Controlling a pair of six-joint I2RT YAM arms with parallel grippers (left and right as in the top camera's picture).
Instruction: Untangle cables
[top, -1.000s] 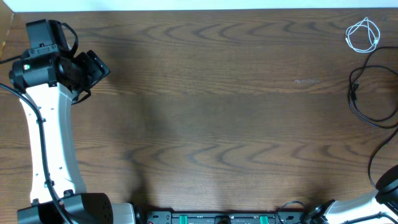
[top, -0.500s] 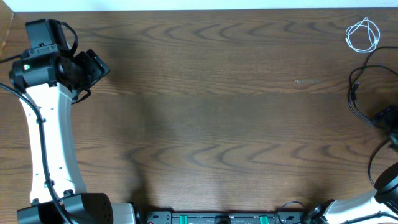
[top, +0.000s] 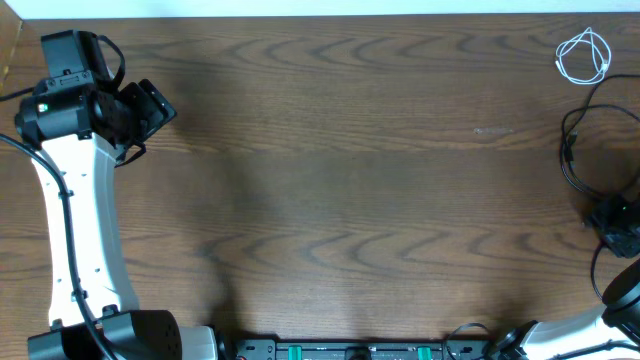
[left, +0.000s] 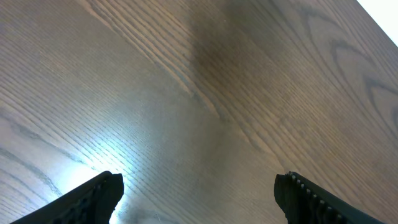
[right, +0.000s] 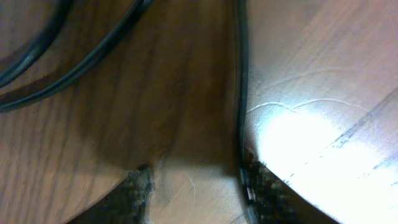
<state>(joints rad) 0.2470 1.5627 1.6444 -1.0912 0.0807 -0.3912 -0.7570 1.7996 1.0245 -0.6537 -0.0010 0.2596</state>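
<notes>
Left gripper (top: 150, 108): upper left of the overhead frame, over bare table (top: 330, 200). In its wrist view the two fingers (left: 93, 198) stand wide apart with only wood between them, so it is empty.
Middle of the frame: I see no cord here. Everything to sort lies at the far right.
Black cable (top: 572, 155): along the right edge, a loose loop curving from the upper right down toward the lower right. Part of it runs out of frame, so I cannot tell how it is tangled.
White cable (top: 585, 55): a small coil in the upper right corner, just above the black loop. I cannot tell whether they touch.
Right gripper (top: 615, 222): lower right edge, at the bottom end of the black loop. In its wrist view the jaws are partly apart with bare wood between them.
Black strand (right: 239, 93): runs straight up the wrist frame against the inner face of the right-hand finger (right: 258, 186) and is not pinched.
Relation that matters: the strand lies lengthwise ahead of the jaws, hugging one finger rather than centred. The right arm is right at it, and the left arm is well apart.
</notes>
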